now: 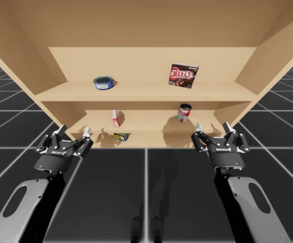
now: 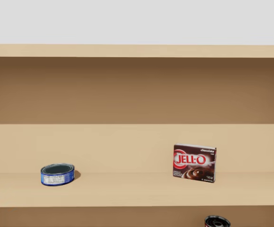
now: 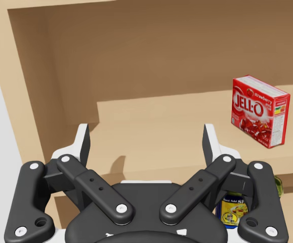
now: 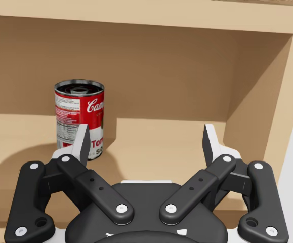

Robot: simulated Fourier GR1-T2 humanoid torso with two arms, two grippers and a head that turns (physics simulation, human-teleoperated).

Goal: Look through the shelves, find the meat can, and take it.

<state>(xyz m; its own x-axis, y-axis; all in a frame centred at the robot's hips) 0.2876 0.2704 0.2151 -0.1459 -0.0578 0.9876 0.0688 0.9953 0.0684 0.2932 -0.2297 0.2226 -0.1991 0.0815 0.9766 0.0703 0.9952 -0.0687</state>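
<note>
My left tool (image 1: 74, 129) (image 3: 146, 136) and right tool (image 1: 212, 125) (image 4: 146, 134) are both released, fingers spread wide with nothing between them. Each hangs just in front of the shelf unit (image 1: 267, 55), well apart from the other, one near each end of the middle shelf's (image 1: 151, 121) front edge. The gap between them is open.

The meat can (image 1: 120, 136) (image 3: 231, 210), blue and yellow, sits below the middle shelf on the level underneath, nearer my left tool. In the left wrist view it is low beside one finger and partly hidden by it.

On the middle shelf a red box (image 1: 116, 118) (image 3: 260, 111) stands ahead of my left tool and off to its side, with bare board straight ahead up to the side wall. A red-and-white can (image 1: 184, 112) (image 4: 79, 119) stands upright ahead of my right tool, overlapped by one finger, with free board beside it up to the other side wall.

On the top shelf (image 2: 137, 189) a flat blue can (image 1: 103, 83) (image 2: 57, 174) and a brown box (image 1: 183, 76) (image 2: 194, 163) stand well apart.

The shelves are plain light wood. A dark gridded floor (image 1: 146, 177) lies around the unit.
</note>
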